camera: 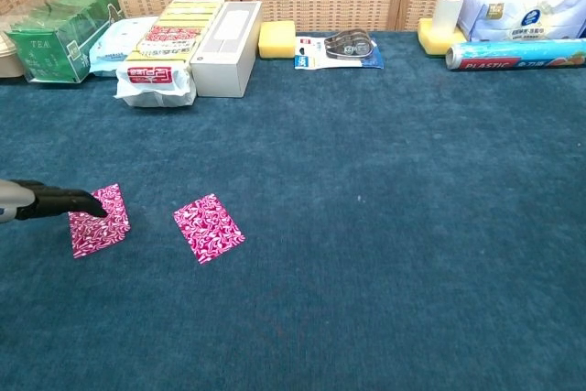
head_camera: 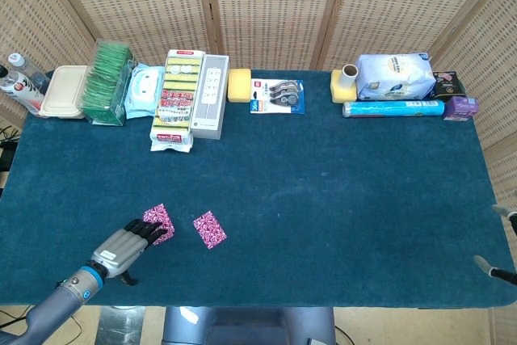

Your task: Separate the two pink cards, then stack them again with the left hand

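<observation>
Two pink patterned cards lie flat and apart on the blue table cloth near the front left. The left card (head_camera: 160, 216) (camera: 101, 226) has the dark fingertips (camera: 87, 201) of my left hand (head_camera: 121, 246) lying over its near-left edge; whether they press on it I cannot tell. The hand is stretched out flat and holds nothing. The right card (head_camera: 209, 229) (camera: 209, 227) lies free, a short gap to the right of the left one. Of my right hand (head_camera: 494, 267) only a sliver shows at the far right table edge.
Along the back edge stand a green tea box (head_camera: 107, 82), a sponge pack (head_camera: 175, 98), a white box (head_camera: 210, 94), a yellow sponge (head_camera: 239, 85), a tape pack (head_camera: 277, 95), a white bag (head_camera: 394, 75) and a blue foil roll (head_camera: 393, 108).
</observation>
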